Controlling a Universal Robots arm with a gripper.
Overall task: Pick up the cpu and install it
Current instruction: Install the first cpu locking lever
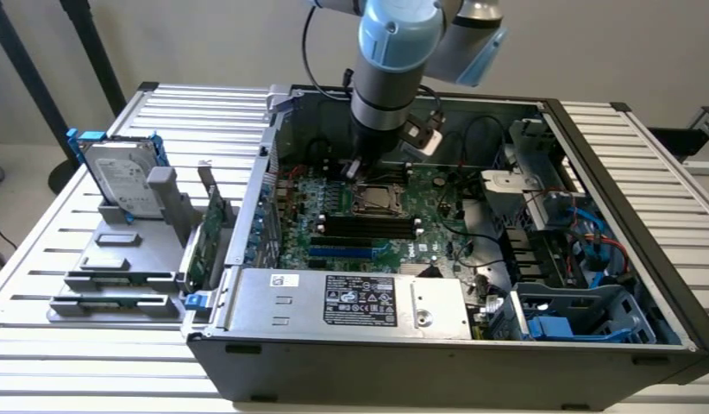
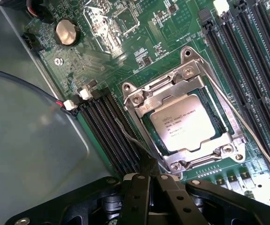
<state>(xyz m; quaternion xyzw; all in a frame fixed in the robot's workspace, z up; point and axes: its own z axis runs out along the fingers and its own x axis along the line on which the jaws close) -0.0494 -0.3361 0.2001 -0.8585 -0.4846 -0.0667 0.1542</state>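
Cpu [image 2: 188,126]: seated flat in the metal socket frame [image 2: 137,100] on the green motherboard [image 2: 102,51], silver top up, printed text visible; also seen in the exterior view [image 1: 374,197] mid-board, just below the arm.
Gripper [image 2: 149,180]: black fingers pressed together, nothing between them; tips just beside the socket frame's edge, above the board, apart from the cpu.
Arm [image 1: 395,60]: grey and light-blue, reaching down into the open computer case [image 1: 447,362] over the socket area.
Memory slots [image 2: 109,136]: black rows on both sides of the socket, running alongside it.
Coin battery [image 2: 66,32]: round, on the motherboard, well apart from the socket.
Thin wire [image 2: 254,138]: pale, crossing the socket frame's side toward the board edge.
Power supply [image 1: 348,304]: silver box with dark label along the case's near wall.
Hard drive [image 1: 121,177]: silver with blue brackets, standing upright in a grey holder [image 1: 119,272] on the desk [image 1: 55,216], at the exterior view's left of the case.
Green circuit card [image 1: 209,233]: standing on edge between the holder and the case.
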